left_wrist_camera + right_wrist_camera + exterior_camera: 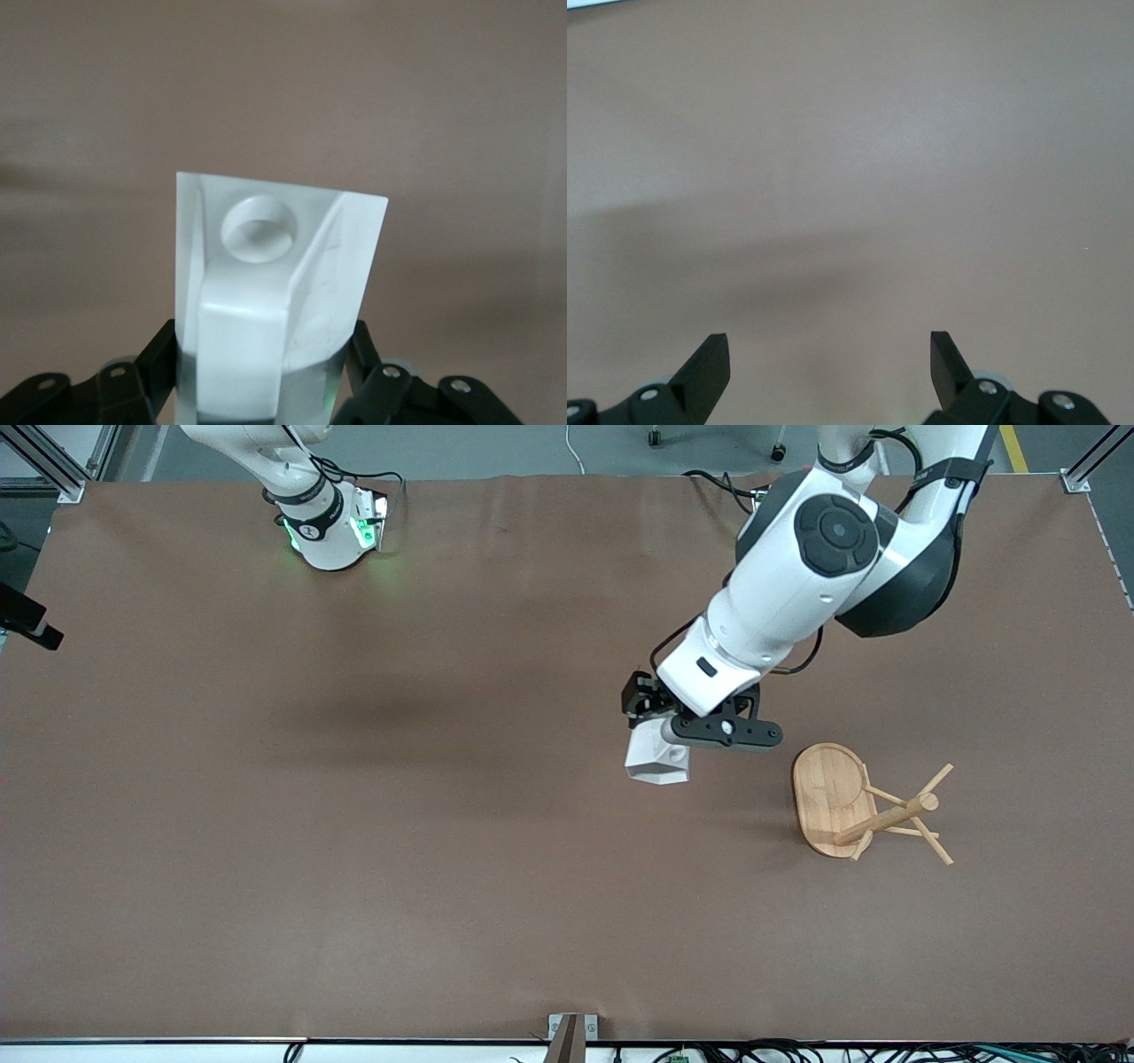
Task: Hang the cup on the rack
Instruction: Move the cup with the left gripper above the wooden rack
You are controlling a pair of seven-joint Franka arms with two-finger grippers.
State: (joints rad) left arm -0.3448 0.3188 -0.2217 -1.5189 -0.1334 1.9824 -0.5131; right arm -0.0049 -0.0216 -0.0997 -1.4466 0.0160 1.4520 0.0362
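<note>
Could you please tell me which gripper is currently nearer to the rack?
Left. The left gripper, shut on the cup, is over the table beside the rack, toward the right arm's end of it. The right gripper is open over bare table; its arm reaches out to the table's edge.

White arms (780, 593) (black joints, black grippers (830, 372))

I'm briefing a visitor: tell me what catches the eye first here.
The left end effector holds the faceted white cup over the brown table, its pierced handle facing the wrist camera. The bamboo rack stands beside it, toward the left arm's end. The right end effector is open over bare table.
</note>
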